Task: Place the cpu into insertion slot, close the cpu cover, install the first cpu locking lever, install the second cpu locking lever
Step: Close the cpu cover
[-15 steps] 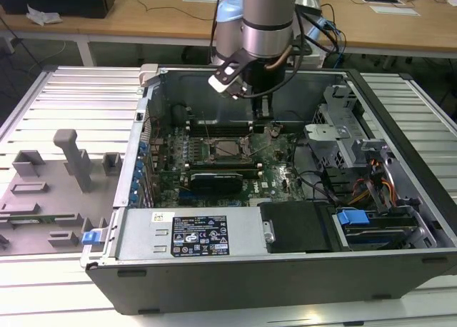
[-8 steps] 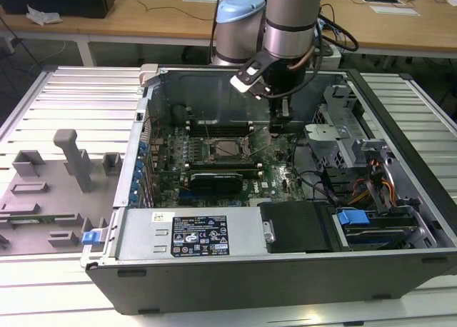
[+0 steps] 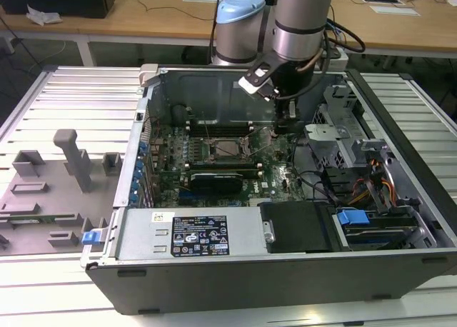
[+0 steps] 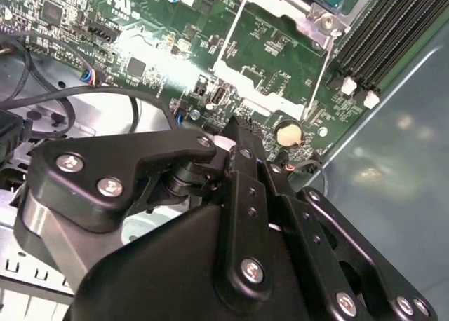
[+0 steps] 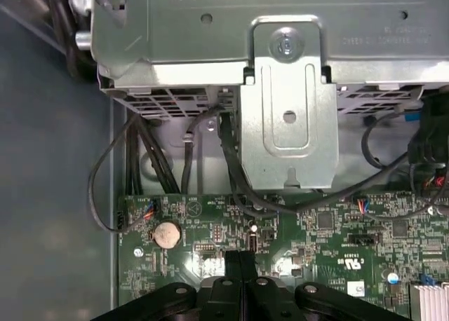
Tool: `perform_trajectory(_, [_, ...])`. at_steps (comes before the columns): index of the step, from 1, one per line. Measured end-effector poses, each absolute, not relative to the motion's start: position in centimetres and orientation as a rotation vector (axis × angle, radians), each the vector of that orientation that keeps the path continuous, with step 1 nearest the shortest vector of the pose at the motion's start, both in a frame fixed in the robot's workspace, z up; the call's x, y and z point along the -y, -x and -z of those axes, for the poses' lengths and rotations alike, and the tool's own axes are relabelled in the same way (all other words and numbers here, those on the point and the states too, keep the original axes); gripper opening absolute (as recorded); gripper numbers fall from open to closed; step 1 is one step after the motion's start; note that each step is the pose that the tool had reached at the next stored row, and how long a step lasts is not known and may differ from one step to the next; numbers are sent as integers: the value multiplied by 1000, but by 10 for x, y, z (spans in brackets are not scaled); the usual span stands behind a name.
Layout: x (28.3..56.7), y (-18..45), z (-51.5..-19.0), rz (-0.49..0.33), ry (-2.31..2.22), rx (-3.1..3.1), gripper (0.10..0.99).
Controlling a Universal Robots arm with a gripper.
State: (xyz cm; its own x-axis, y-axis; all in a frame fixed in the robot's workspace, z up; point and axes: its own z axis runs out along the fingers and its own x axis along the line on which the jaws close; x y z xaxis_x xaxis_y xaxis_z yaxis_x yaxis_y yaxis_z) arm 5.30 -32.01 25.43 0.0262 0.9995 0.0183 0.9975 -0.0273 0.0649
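**Exterior view shows the cpu down and the cover up**

We see the pincer (image 3: 291, 116) hanging inside the open computer case (image 3: 285, 263), which sits on the slatted table (image 3: 71, 91). In both wrist views its fingers are pressed together over the green circuit board (image 5: 330, 230) with nothing between them that we can see, so we read it as clenched and empty. A round coin cell (image 5: 167, 233) lies on the board just beside the tips.

We judge step 1 of 4 done. The cpu (image 3: 228, 148) appears to lie in the insertion slot (image 3: 211, 150), well apart from the pincer. The cpu cover (image 4: 259, 97) is swung open off the slot and stands between slot and pincer, with green board showing through its window. That leaves 3 steps: closing the cover and setting the 2 levers, which we cannot make out clearly.

The cpu lies flat, pale face up. Being square, it has no long axis we can name. The cover's hinged edge stays at the slot, and its free edge points toward the pincer.
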Motion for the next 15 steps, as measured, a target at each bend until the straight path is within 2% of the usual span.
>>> perform_trajectory(15, [312,-55,-239,-53,-2242,-2182,106])
